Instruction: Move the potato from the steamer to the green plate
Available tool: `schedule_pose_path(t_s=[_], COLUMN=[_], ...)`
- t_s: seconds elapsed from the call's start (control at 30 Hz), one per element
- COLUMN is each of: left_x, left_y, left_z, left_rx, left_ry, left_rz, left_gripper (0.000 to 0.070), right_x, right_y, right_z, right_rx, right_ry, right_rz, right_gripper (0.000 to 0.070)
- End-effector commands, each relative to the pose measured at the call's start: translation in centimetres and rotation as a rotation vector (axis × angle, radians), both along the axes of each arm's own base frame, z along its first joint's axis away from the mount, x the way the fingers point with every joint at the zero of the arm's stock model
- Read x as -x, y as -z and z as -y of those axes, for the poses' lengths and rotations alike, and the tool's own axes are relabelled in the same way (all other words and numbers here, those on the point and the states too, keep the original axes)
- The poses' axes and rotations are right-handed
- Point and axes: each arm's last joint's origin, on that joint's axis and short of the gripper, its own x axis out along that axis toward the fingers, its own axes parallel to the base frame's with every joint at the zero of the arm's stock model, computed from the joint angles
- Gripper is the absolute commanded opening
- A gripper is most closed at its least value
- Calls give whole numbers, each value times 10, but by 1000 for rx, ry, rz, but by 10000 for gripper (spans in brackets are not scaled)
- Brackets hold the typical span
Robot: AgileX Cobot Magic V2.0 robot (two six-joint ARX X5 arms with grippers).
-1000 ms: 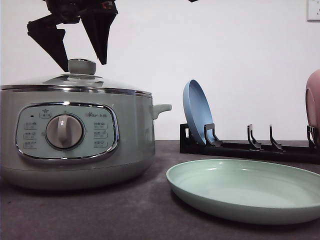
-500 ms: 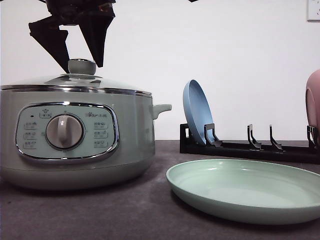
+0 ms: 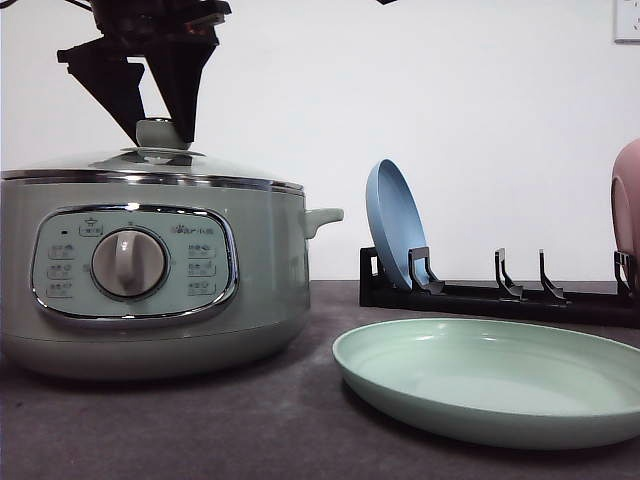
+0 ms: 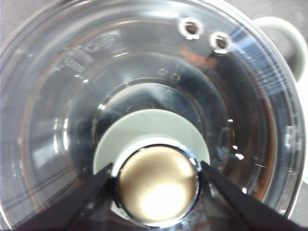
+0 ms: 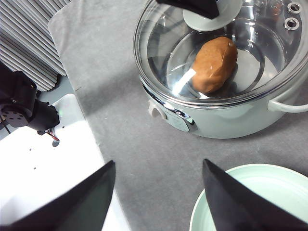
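So the task is barely started. The glass lid (image 5: 219,53) sits on the steamer (image 3: 150,270), and the potato (image 5: 214,65) lies inside it on the pot floor, visible through the glass in the right wrist view. The left gripper (image 4: 156,179) is down at the lid knob (image 4: 158,185), one finger on each side of it, close to touching or just touching; the jaws look narrowed around the knob but not clearly clamped yet. The right gripper (image 5: 156,192) hangs about half open, holding nothing, over the grey mat between the steamer and the green plate (image 3: 500,385). The plate is bare, just right of the pot. Left to do: lift the lid, grab the potato, carry it to the plate.
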Motion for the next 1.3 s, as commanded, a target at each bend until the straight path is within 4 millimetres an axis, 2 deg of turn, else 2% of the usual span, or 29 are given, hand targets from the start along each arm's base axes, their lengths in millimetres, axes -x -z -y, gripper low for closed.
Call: schedule_pose_path(t_s=[0.0, 0.17, 0.2, 0.47, 0.77, 1.0, 1.27], left_x=[-6, -5, -4, -1, 13, 31, 56], left_y=[-1, 0, 0, -5, -34, -60, -85], left_z=[5, 5, 5, 3, -11, -33, -69], left_rx=[7, 3, 2, 4, 54, 80, 31], left_ry=[8, 6, 6, 9, -16, -60, -182], left_rz=[5, -4, -7, 2, 115, 198, 289], left_gripper=[217, 18, 4, 1, 1, 1, 1], right_x=[-2, -3, -3, -4, -4, -4, -4], right_y=[-3, -3, -3, -4, -4, -4, -4], right_z=[-3, -1, -1, -1, -1, -1, -2], right_rx=[-3, -1, -1, -9, -9, -10, -15], right_ry=[-11, -2, -1, 3, 3, 4, 13], right_rz=[17, 19, 20, 28, 27, 27, 18], right_gripper=[357, 357, 357, 357, 357, 357, 357])
